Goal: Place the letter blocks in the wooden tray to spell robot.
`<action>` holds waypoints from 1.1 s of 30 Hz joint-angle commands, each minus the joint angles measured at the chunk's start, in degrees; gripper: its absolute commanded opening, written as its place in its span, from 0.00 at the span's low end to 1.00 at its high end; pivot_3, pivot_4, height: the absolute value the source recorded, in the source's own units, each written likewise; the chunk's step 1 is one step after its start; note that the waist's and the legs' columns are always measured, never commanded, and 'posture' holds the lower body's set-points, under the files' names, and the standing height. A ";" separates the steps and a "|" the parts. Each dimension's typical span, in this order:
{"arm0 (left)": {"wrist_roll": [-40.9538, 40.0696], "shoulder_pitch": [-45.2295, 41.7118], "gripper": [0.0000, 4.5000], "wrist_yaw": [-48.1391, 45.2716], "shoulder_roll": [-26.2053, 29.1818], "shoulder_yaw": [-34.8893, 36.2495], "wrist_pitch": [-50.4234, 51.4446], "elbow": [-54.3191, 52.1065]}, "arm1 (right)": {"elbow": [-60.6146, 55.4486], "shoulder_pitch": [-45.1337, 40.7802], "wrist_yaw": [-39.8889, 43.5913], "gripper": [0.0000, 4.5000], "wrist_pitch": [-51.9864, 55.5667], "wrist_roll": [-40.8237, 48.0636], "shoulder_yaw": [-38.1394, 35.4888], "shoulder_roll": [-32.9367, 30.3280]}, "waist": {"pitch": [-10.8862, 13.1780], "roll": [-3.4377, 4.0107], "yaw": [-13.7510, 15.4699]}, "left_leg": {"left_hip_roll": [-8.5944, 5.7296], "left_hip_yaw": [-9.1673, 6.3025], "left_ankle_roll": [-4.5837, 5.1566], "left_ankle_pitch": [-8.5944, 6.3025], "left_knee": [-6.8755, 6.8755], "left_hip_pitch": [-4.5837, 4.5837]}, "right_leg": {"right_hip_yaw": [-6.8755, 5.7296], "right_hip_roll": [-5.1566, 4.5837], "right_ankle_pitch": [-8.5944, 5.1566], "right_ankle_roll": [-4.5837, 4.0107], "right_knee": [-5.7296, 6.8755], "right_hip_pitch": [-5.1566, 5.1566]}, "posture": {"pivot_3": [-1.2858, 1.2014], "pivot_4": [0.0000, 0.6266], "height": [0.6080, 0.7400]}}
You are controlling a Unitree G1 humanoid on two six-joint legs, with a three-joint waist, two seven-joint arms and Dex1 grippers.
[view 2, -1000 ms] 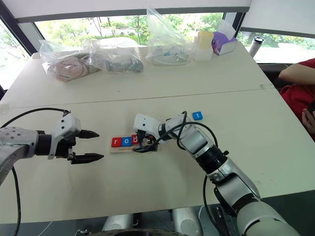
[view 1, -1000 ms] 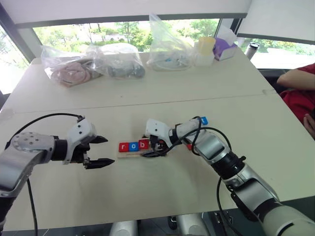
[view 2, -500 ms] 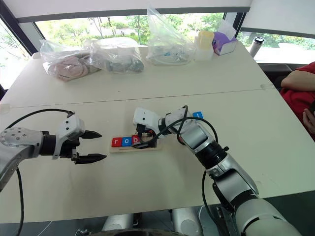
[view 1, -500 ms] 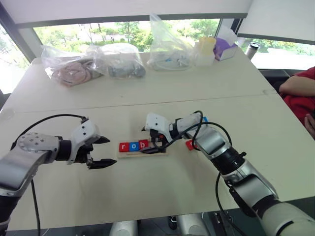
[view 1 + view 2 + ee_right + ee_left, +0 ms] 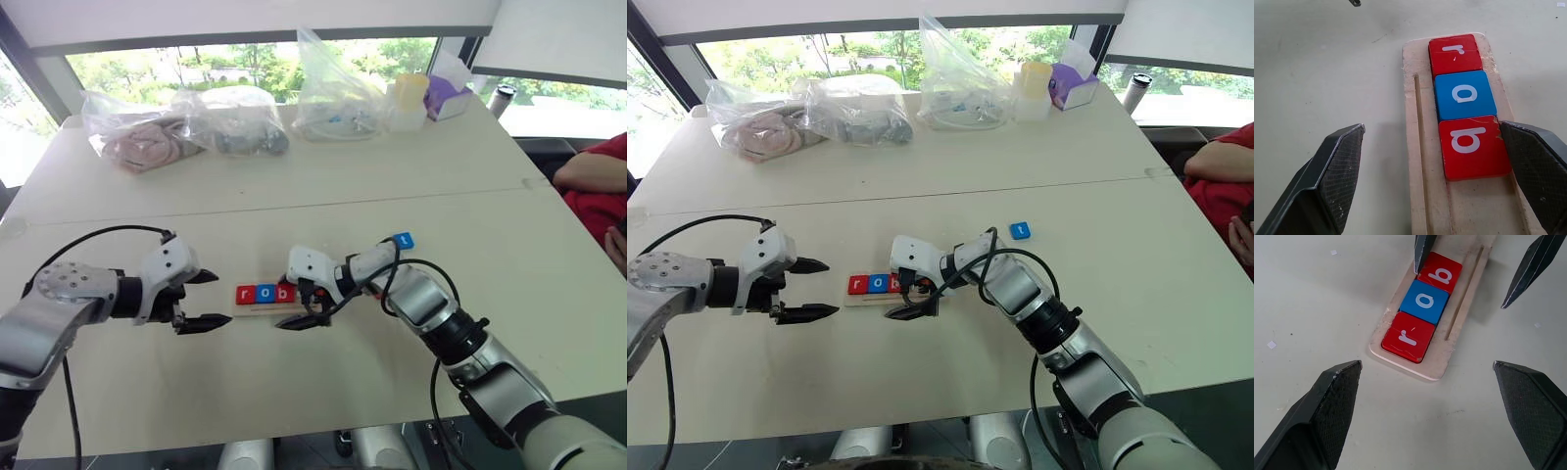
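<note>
So far I'm hovering my right hand (image 5: 912,301), fingers wide and empty, over the wooden tray (image 5: 1462,205) holding r, o, b; the blue t block (image 5: 1020,231) is lying behind that arm, nearer it than my wide-open left hand (image 5: 809,289).

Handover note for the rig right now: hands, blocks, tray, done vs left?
Left hand: open, empty, beside the r end of the wooden tray.
Right hand: open, empty, over the tray at the b block.
Done: r block, o block and b seated in a row.
Left: second o, not identifiable here; t block, blue, loose on the table beyond the right arm.
</note>
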 commanded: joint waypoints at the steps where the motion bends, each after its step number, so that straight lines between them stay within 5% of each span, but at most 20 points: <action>1: 0.83 -0.57 1.00 -0.01 0.08 -0.17 -1.31 0.23 | -3.07 -0.75 -0.28 1.00 0.26 1.24 -1.14 0.57 | 0.00 0.00 -0.02 | 0.00 0.00 0.00 0.00 0.00 0.00 | 0.00 0.00 0.00 0.00 0.00 0.00 | 0.52 0.24 1.00; 7: 0.60 -0.18 1.00 0.40 -0.22 0.33 -1.18 -0.50 | -5.73 -4.46 -6.81 1.00 4.15 2.32 -10.10 -0.32 | 0.00 0.00 0.02 | -0.01 0.00 -0.01 0.00 0.00 -0.01 | 0.00 -0.02 0.00 0.00 0.00 0.00 | 0.52 0.24 1.00; 16: -1.61 -1.55 1.00 0.38 -1.12 0.08 0.09 -1.85 | -27.28 4.13 -16.85 1.00 29.31 10.54 -27.31 -4.85 | 0.00 0.01 0.47 | -0.03 -0.10 -0.01 0.00 -0.02 -0.07 | -0.03 -0.10 -0.01 0.01 -0.04 0.00 | 0.52 0.24 1.00; 20: -1.04 -5.00 1.00 -1.63 -2.00 -2.64 -0.69 0.89 | -32.58 15.37 -3.61 1.00 12.26 15.73 -34.49 -17.05 | 0.01 0.01 1.22 | -0.07 -0.04 -0.01 0.00 -0.01 -0.04 | -0.07 -0.09 -0.04 0.02 -0.09 0.06 | 0.52 0.24 1.00; 24: 0.65 -9.16 1.00 -4.12 -3.51 -6.88 -2.34 3.68 | -13.67 19.07 9.65 1.00 -15.66 9.05 -32.11 -30.13 | 0.02 -0.03 1.13 | -0.07 0.12 -0.01 0.00 0.00 0.06 | 0.01 -0.04 -0.25 0.13 -0.19 0.14 | 0.52 0.24 1.00; 33: 0.10 -8.09 1.00 -3.05 -3.11 -4.75 -0.77 2.19 | 14.75 4.74 19.71 1.00 -35.69 3.83 -21.12 -26.23 | 0.07 -0.09 -1.02 | 0.07 0.22 0.00 0.01 -0.08 0.35 | 0.26 0.21 0.02 0.01 0.01 0.20 | 0.52 0.24 1.00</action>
